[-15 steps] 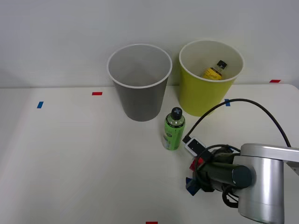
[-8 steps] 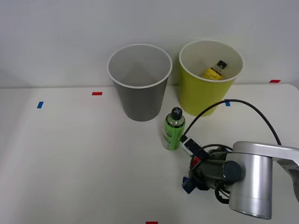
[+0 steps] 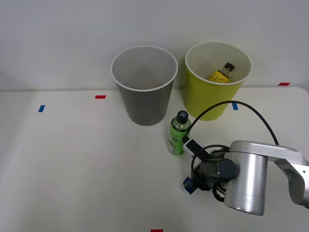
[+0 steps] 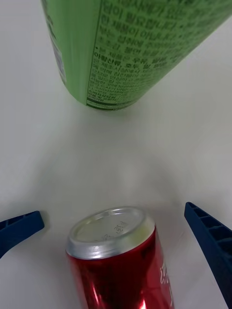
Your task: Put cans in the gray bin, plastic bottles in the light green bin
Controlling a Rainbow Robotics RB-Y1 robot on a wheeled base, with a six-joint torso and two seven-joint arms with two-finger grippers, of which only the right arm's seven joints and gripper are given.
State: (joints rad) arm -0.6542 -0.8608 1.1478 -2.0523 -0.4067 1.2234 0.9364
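Right gripper (image 4: 116, 241): low over the table (image 3: 72, 169), fingers (image 4: 212, 241) spread wide, one on either side of the red can (image 4: 116, 265), neither touching it; nothing held. Red can: on the table between the open fingers, silver end facing the green bottle (image 3: 179, 134). Green bottle: upright, black cap, just beyond the can and beside the arm, in front of the two bins. Gray bin (image 3: 144, 84): upright at the table's back. Light green bin (image 3: 217, 79): upright beside it, yellow-label bottle (image 3: 221, 72) already inside. Risks: the green bottle stands close ahead, so any further forward travel could push the can or a finger into it and topple it; closing off-centre on the smooth round can could squeeze it out sideways or send it rolling.
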